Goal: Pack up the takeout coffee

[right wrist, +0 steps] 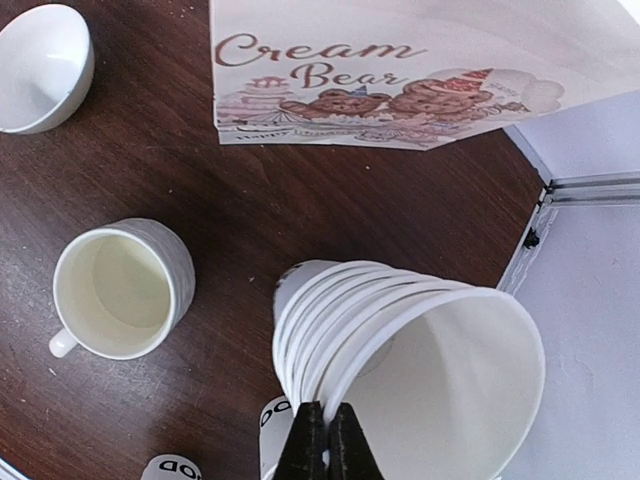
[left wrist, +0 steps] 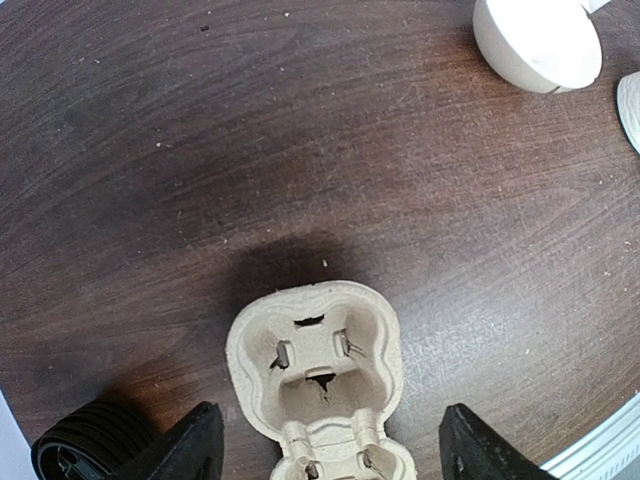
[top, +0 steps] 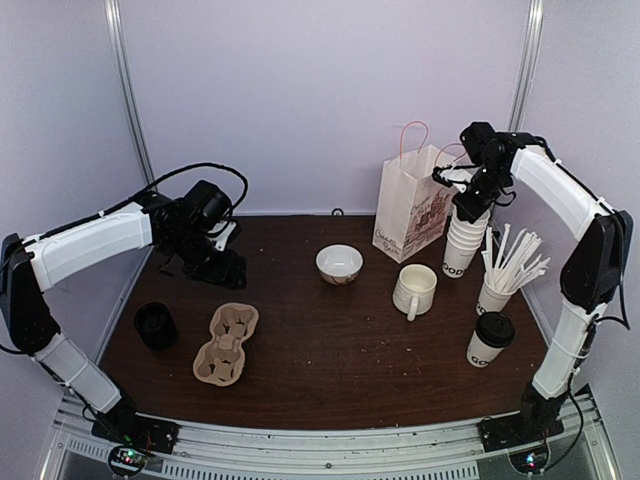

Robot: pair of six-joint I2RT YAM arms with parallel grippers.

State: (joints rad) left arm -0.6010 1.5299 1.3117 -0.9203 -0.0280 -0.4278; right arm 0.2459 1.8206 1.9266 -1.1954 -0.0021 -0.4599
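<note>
One lidded coffee cup (top: 489, 342) stands on the table (top: 330, 350) at the lower right of the top view, just below a cup of white sticks (top: 505, 275). A second lidded cup cannot be made out. The black round thing (top: 155, 325) at the left, whose ribbed edge is cut off in the bottom left corner of the left wrist view, looks like a stack of cup lids.

The right jaws are clenched together at the near rim of the top cup in the stack of cups (right wrist: 400, 340). Whether paper is pinched between them cannot be told. A scrap of black lettering (right wrist: 175, 467) is cut off at the bottom edge there. The bag (right wrist: 380, 70) runs off the top, and the bowl (right wrist: 40, 65) is clipped at the upper left, with the mug (right wrist: 120, 290) below it.

The left jaws stand released and wide, one fingertip (left wrist: 200, 445) on either side of the pulp carrier (left wrist: 315, 355), whose near end is cut off at the bottom edge.
</note>
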